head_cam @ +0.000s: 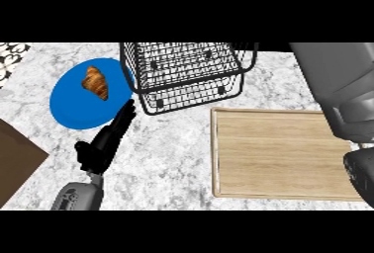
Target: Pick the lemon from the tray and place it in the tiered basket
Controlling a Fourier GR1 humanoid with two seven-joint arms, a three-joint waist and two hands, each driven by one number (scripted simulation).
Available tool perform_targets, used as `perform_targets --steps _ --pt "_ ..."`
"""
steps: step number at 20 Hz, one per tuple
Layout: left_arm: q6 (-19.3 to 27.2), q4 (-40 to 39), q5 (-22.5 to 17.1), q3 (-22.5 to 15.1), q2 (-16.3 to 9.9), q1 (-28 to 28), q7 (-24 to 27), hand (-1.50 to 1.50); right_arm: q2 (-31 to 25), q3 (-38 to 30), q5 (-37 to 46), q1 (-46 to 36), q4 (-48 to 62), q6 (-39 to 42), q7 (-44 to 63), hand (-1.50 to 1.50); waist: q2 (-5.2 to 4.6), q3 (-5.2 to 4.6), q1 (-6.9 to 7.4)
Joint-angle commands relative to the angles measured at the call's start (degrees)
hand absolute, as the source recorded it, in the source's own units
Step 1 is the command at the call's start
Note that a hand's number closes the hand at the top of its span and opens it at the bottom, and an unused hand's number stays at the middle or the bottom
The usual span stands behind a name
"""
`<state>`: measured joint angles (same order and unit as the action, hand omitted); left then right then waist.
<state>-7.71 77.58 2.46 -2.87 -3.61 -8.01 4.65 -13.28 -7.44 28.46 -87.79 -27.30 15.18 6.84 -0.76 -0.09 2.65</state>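
At the upper left of the frame a blue plate (76,106) lies on the marbled table (168,158) with a croissant (96,82) on its upper part. Just right of it the left hand (106,141) rises from the lower left, fingers straight and pressed together, their tips over the plate's right rim, near the basket's lower left corner. At upper centre stands the black wire tiered basket (188,74). Right of centre lies the wooden tray (281,153), a pale board. The lemon shows nowhere in view. At the right edge the right arm fills the frame and the right hand (361,175) is out of view; whether its fingers are spread or curled cannot be told
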Motion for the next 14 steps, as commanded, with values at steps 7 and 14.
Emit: perform_targets --steps 7,14 --pt "-0.7 -1.2 -0.3 0.1 0.3 -2.0 -1.0 0.00 8.3 0.4 2.2 -3.1 9.7 -6.9 -2.5 1.50 -0.32 0.00 0.37" --pt "-0.9 -1.1 -1.4 2.0 -0.7 -4.3 -2.5 0.00 12.3 -3.3 -0.9 -6.4 12.7 -7.9 -1.5 1.50 -0.31 0.00 0.26"
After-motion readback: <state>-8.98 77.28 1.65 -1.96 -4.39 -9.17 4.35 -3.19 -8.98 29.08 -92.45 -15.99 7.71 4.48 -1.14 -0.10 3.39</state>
